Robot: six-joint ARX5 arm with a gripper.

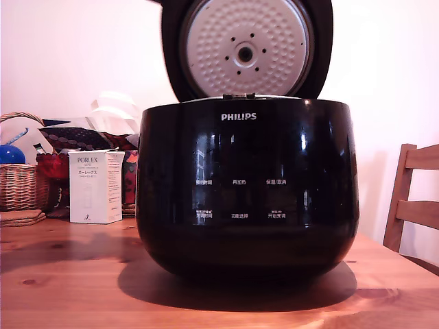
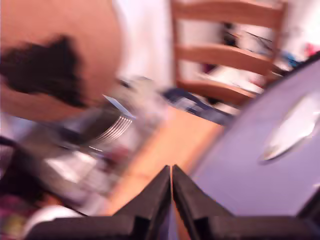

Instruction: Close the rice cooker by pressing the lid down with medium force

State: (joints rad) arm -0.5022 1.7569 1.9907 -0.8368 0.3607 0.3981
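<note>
The rice cooker (image 1: 247, 188) is a large glossy black pot with white PHILIPS lettering, standing on the wooden table (image 1: 68, 288) in the middle of the exterior view. Its lid (image 1: 247, 48) stands open and upright behind the pot, the dimpled silver inner plate facing the camera. No arm shows in the exterior view. In the blurred wrist view my gripper (image 2: 171, 172) is shut, its two black fingertips touching with nothing between them. Beside them a glossy pale purple-grey curved surface (image 2: 260, 170) fills one side, probably the lid's outer face.
At the exterior view's left stand a white box (image 1: 95, 186), a wicker basket (image 1: 20, 181) and a heap of bags. A wooden chair (image 1: 415, 202) is at the exterior view's right. The wrist view shows another chair (image 2: 225, 50) and clutter, all blurred.
</note>
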